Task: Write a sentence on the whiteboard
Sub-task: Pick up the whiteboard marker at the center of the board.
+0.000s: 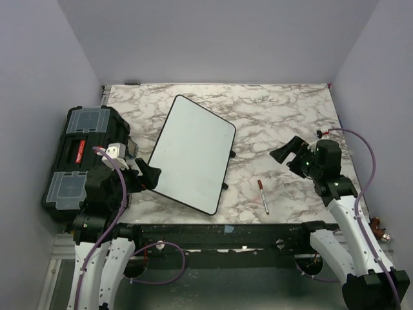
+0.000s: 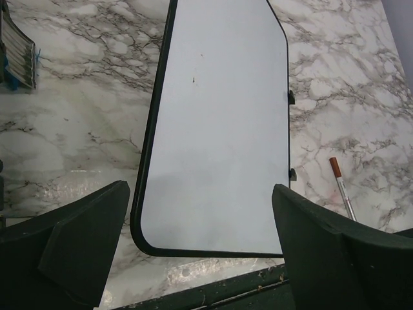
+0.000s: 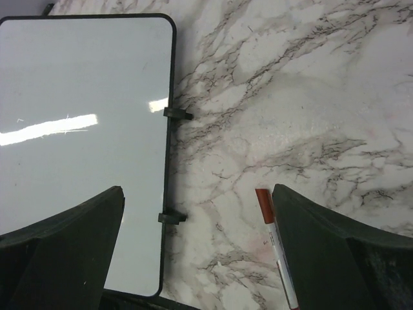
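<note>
Right pincer [image 1: 289,154] is wide open and holding nothing, same as my left pincer [image 1: 146,175]. Marker [image 1: 263,196] lies lower centre, just down-left of the right one, long axis roughly top-to-bottom. Blank whiteboard [image 1: 193,152] sits centre-left.

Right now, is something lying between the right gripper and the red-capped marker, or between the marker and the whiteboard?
Nothing visible does. Only bare marble table lies between the open right gripper and the marker, and between the marker and the whiteboard. Two small black feet stick out from that board edge.
</note>
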Robot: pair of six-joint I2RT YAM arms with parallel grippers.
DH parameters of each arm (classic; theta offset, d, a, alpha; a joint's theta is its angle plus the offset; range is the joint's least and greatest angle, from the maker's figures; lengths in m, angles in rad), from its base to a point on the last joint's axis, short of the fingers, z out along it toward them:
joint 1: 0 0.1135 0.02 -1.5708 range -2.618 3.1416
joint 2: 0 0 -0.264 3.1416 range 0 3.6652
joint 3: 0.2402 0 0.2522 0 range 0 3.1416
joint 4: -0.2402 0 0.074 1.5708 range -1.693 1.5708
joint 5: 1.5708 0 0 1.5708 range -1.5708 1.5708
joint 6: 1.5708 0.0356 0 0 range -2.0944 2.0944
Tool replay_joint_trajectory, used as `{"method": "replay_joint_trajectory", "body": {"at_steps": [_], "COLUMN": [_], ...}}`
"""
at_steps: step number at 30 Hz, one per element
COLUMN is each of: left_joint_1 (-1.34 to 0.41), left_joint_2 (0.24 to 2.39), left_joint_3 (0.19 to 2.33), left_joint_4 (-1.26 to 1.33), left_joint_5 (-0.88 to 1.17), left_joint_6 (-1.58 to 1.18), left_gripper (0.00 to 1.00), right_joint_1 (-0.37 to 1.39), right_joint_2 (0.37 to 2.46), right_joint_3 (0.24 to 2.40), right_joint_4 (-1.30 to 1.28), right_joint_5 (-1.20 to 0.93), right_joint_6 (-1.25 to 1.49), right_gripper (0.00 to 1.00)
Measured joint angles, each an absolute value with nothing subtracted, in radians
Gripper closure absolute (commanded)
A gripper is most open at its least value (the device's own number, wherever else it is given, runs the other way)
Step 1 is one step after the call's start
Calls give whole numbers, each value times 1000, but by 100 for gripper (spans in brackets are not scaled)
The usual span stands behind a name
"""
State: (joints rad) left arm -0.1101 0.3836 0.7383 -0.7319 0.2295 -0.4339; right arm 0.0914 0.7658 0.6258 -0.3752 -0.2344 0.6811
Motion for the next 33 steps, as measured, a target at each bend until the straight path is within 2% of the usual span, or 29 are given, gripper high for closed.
{"method": "replay_joint_trajectory", "body": {"at_steps": [14, 22, 33], "left_joint_1": [-114, -114, -118], "left_joint_2": [387, 387, 387], "left_joint_3": [738, 738, 738], "left_joint_4": [-731, -731, -731], "left_joint_5": [239, 241, 244], "left_joint_6": [-434, -434, -434], "left_gripper": [5, 5, 5], "right_joint_1": [116, 355, 556], "right_joint_2": [943, 983, 1025], "right_joint_3": [702, 729, 709], "right_joint_4": [-706, -780, -796], "right_joint_5": [-111, 62, 186], "right_joint_6": [704, 781, 903], "right_gripper": [0, 0, 5]}}
